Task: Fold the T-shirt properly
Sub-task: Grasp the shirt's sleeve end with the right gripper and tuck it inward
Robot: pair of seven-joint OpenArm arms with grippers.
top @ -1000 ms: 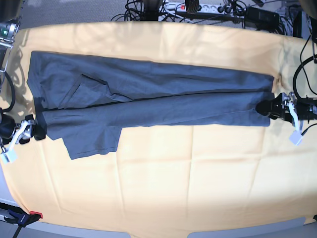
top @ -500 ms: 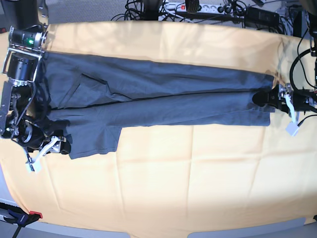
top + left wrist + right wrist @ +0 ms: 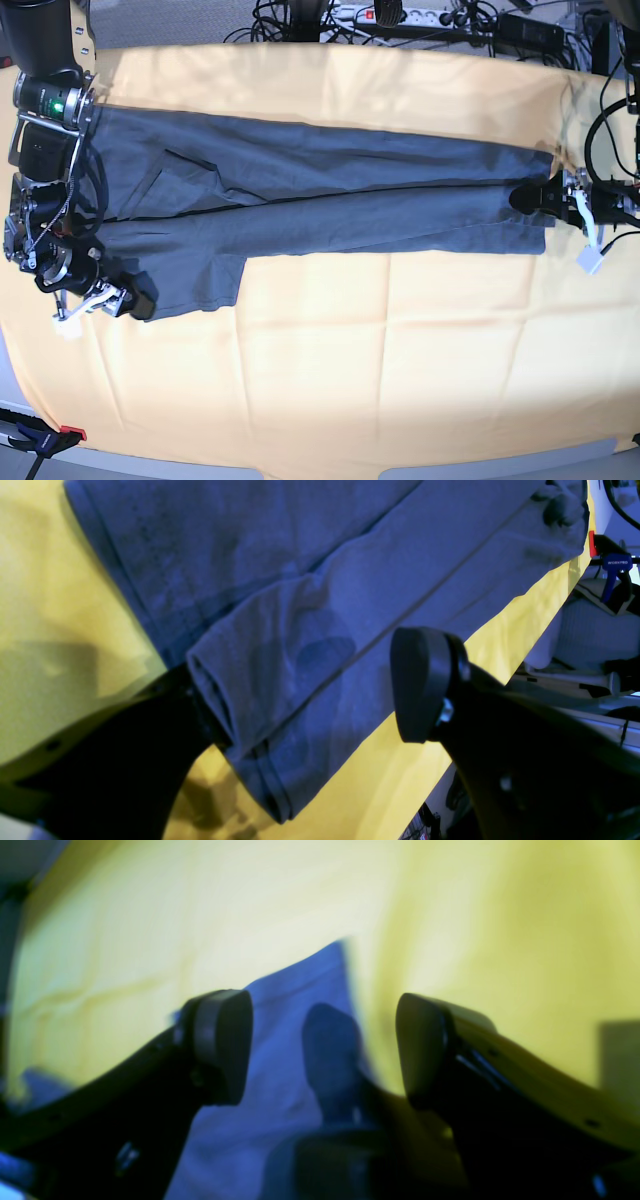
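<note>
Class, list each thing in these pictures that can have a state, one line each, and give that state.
T-shirt: folded lengthwise into a long band, lying flat.
Left hand: open, at the shirt's end.
Right hand: open, at the sleeve corner.
Table cloth: spread out, creased.

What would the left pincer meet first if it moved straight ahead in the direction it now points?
Most likely the T-shirt. The open left pincer already straddles its folded hem edge, so going on would push it into the cloth. Depth is unclear, so contact may already exist.
</note>
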